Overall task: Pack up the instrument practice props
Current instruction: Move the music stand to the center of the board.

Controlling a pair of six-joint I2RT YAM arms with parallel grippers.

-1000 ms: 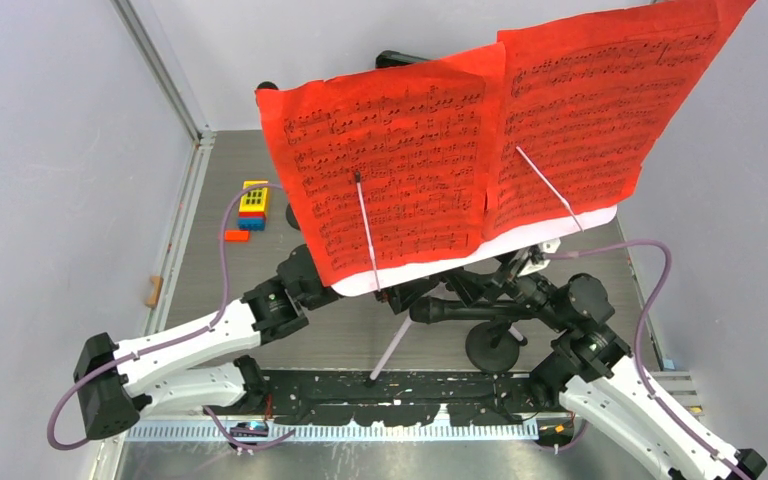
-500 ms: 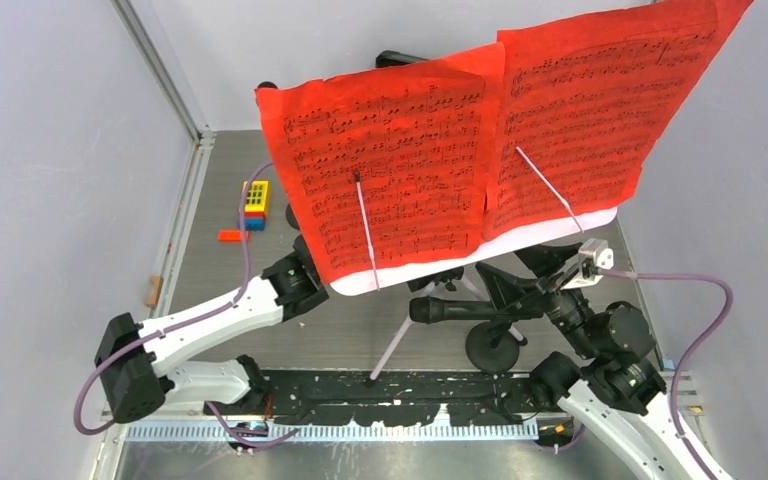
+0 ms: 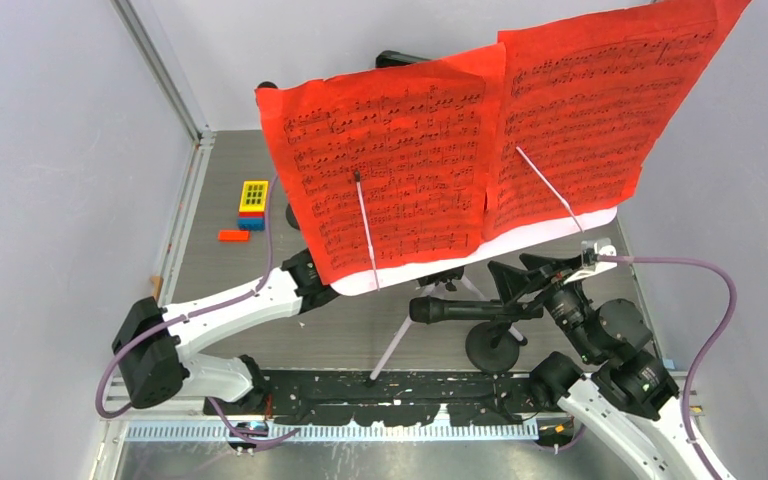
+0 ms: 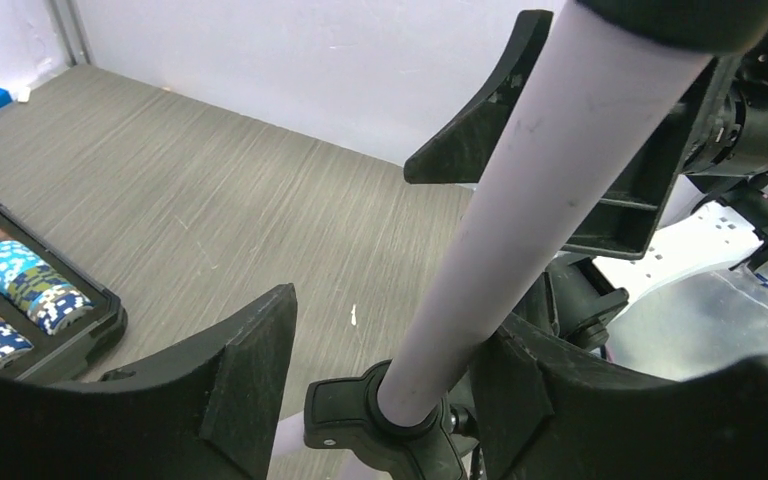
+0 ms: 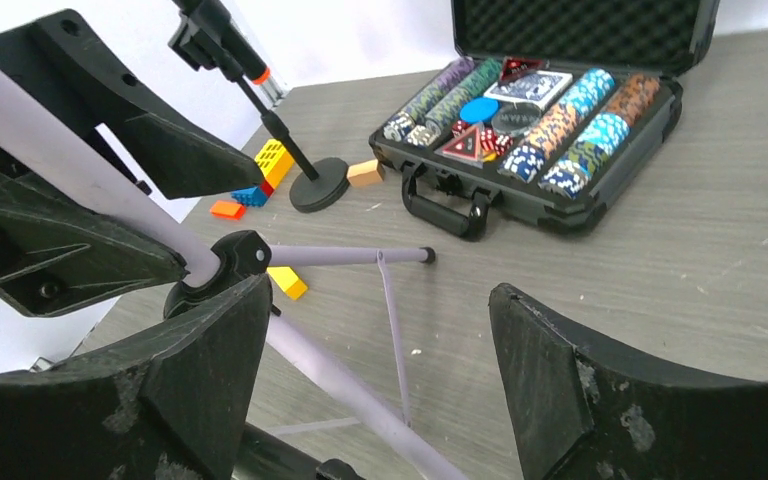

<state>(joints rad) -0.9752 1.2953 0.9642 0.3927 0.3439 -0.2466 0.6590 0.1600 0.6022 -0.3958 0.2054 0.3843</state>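
Observation:
The music rack [image 3: 552, 227] stands mid-table, its white desk covered by two red sheet-music pages [image 3: 400, 160]. My left arm [image 3: 250, 295] reaches under the pages, which hide its gripper in the top view. In the left wrist view my left gripper [image 4: 395, 320] is open around the stand's pale pole [image 4: 520, 200]. The pole rests against the right finger, with a gap to the left finger. My right gripper [image 3: 520, 268] [image 5: 380, 290] is open just right of the pole and holds nothing. One black microphone [image 3: 450, 310] lies over its round base [image 3: 490, 347]. Another microphone pole [image 5: 260, 100] stands on its base [image 5: 318, 190].
An open black case of poker chips [image 5: 540, 130] sits behind the stand, hidden by the pages in the top view. Yellow, blue and orange toy blocks [image 3: 251, 205] lie at the back left. A yellow block [image 5: 285, 282] lies near the tripod legs [image 5: 350, 256]. Walls close in on both sides.
My left arm has pushed further under the rack, and its jaws have narrowed around the pole. My right gripper has drawn back to the right, away from the stand's centre.

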